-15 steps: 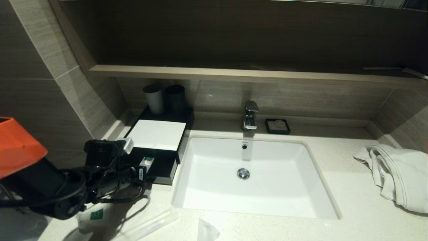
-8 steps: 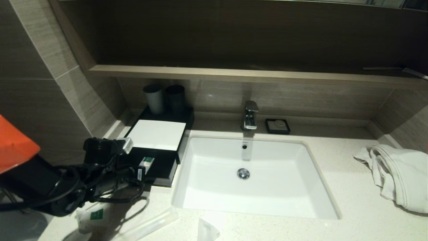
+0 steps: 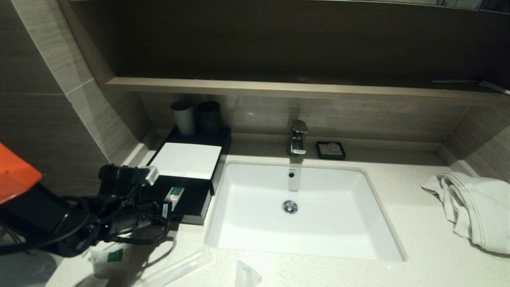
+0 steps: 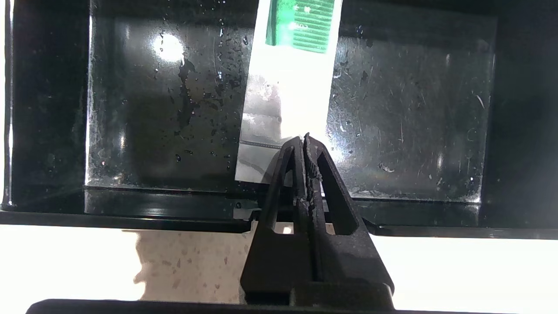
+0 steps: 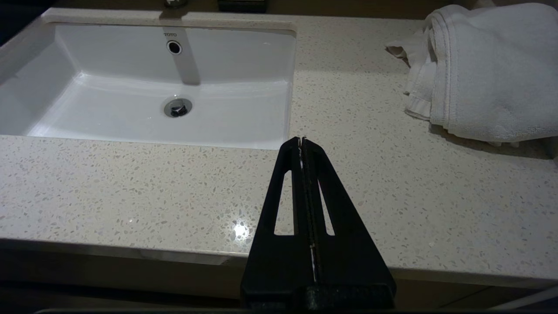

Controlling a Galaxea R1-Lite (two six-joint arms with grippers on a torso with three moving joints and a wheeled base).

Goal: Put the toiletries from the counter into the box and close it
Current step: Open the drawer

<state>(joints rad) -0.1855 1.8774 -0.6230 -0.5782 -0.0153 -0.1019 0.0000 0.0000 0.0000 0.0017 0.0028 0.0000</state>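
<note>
The black box [image 3: 186, 160] with a white top panel stands at the counter's [image 3: 398, 223] back left, and its front drawer [image 3: 194, 204] is pulled out. One packet with a green mark [image 3: 174, 193] lies in the drawer; it also shows in the left wrist view [image 4: 287, 87]. My left gripper [image 3: 169, 210] is shut over the drawer's front edge [image 4: 130, 205], its tips [image 4: 305, 136] just above the packet's near end, with nothing seen between them. A green-marked pouch [image 3: 111, 257], a long thin packet [image 3: 179, 268] and another packet [image 3: 246, 275] lie on the counter's front left. My right gripper [image 5: 301, 138] is shut and empty above the counter, right of the sink.
A white sunken sink [image 3: 318, 223] with a chrome tap [image 3: 298, 137] fills the middle. Two dark cups [image 3: 195, 115] stand behind the box. A black soap dish [image 3: 330, 150] sits by the tap. A white towel [image 3: 474, 207] lies at the right. A wooden shelf [image 3: 279, 88] overhangs the back.
My left arm has drawn back a little toward the counter's front left. The drawer's front seems to have come slightly toward me. The packets have not moved.
</note>
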